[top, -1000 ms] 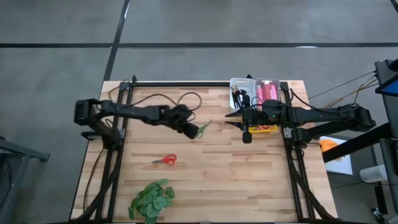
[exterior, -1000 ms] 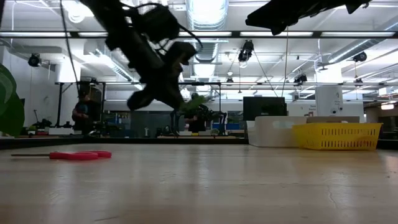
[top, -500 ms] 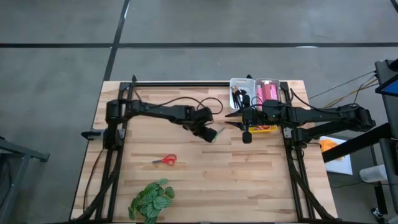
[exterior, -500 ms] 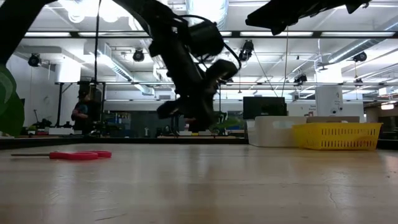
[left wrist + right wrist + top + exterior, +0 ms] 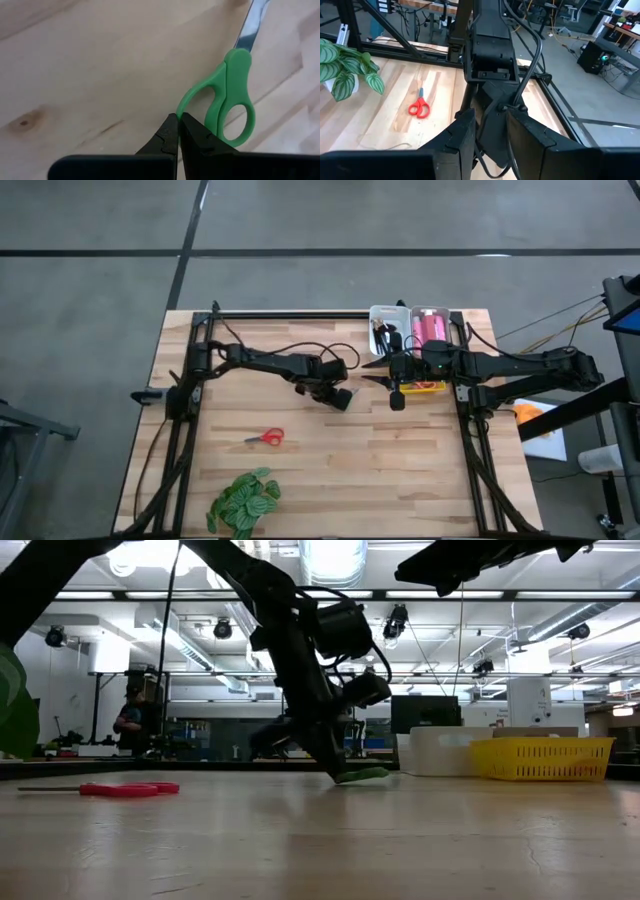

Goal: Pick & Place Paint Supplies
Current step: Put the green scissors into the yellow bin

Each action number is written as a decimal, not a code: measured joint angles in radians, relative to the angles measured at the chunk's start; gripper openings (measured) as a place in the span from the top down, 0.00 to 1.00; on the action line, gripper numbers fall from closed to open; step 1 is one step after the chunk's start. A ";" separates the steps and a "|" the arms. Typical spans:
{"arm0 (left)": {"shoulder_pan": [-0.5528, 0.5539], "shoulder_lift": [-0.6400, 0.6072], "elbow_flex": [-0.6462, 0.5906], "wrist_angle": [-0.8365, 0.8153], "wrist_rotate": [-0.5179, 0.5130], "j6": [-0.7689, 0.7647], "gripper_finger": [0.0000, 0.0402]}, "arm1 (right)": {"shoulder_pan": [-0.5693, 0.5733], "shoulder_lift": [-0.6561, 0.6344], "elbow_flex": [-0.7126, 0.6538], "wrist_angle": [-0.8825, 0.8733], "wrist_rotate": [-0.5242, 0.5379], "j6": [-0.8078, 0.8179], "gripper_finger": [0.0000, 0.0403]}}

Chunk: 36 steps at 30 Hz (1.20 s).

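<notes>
Bright overhead glare, perhaps soft foreground

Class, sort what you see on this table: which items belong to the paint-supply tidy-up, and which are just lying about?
Part of the job:
- green-handled scissors, pinched in the left gripper, tip at the table
- red-handled scissors, loose on the table
- pink tubes in a white bin
- yellow basket

Just lying about:
- leafy plant

Green-handled scissors (image 5: 227,95); red-handled scissors (image 5: 266,438); yellow basket (image 5: 541,759); white bin (image 5: 386,314); pink tubes (image 5: 434,327); green white-veined plant (image 5: 243,500).
</notes>
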 joint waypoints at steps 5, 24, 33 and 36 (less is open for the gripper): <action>-0.002 0.000 0.000 -0.005 -0.038 -0.011 1.00 | 0.000 0.000 0.000 0.000 0.000 0.000 0.73; -0.001 0.002 -0.001 0.002 -0.034 -0.001 0.80 | 0.000 0.000 0.000 0.000 0.000 0.000 0.73; 0.004 -0.022 -0.003 -0.021 -0.023 0.065 0.80 | 0.000 0.000 0.000 0.000 0.000 0.000 0.73; 0.012 -0.055 -0.003 -0.027 -0.019 0.135 0.80 | 0.000 0.000 0.000 0.000 0.000 0.000 0.73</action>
